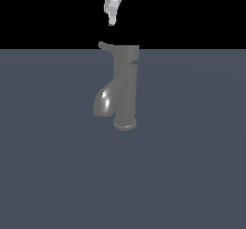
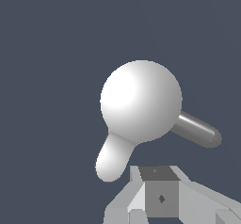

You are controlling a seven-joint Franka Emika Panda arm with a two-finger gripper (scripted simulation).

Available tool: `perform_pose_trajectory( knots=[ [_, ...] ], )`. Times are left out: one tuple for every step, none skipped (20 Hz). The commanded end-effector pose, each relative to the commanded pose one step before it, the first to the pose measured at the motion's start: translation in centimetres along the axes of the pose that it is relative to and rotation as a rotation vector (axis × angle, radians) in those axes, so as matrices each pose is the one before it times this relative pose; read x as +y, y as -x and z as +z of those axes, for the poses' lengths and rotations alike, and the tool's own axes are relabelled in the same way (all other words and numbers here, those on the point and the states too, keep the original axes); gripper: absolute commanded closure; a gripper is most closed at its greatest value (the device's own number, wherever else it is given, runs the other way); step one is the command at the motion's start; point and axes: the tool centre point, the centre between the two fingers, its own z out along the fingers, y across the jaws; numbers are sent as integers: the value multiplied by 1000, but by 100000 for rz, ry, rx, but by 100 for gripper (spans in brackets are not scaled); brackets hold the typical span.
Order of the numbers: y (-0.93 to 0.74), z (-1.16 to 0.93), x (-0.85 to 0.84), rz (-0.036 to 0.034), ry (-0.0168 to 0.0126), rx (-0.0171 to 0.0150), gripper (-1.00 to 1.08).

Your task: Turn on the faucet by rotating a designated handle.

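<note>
End effector (image 1: 112, 17) hangs above the handle (image 1: 105, 46), apart from it, nothing held; I cannot tell its jaw state. Faucet (image 1: 125, 91) stands mid-worktop (image 1: 192, 175), lever jutting toward the exterior view's left. Approach step, I judge. Next: descend beside the lever tip, then push sideways.

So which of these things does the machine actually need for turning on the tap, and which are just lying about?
Needed for the job:
- the faucet, upright on its round base
- the handle, jutting sideways from the faucet's top cap
- the claw, hanging just above the handle, not touching it

Just lying about:
- nothing loose; only the grey surface the faucet stands on
</note>
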Motion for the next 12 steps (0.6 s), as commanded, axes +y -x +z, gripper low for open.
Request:
perform_pose_trajectory(
  knots=[
    [-173,802,-1195,7005,-458,1252,108],
    [-31,322,-462,2714,-205,545,108],
    [-14,324,-459,2701,-228,564,108],
    [2,326,-455,2689,-253,582,108],
    [18,327,-450,2676,-278,599,108],
    [34,328,-445,2661,-305,613,108],
    [49,321,-429,2587,-325,613,108],
    [62,308,-405,2462,-337,597,108],
    [72,291,-377,2316,-343,574,108],
    [80,275,-350,2172,-345,547,108],
    [85,258,-324,2031,-345,520,108],
    [88,241,-298,1890,-340,490,108]
  ],
)
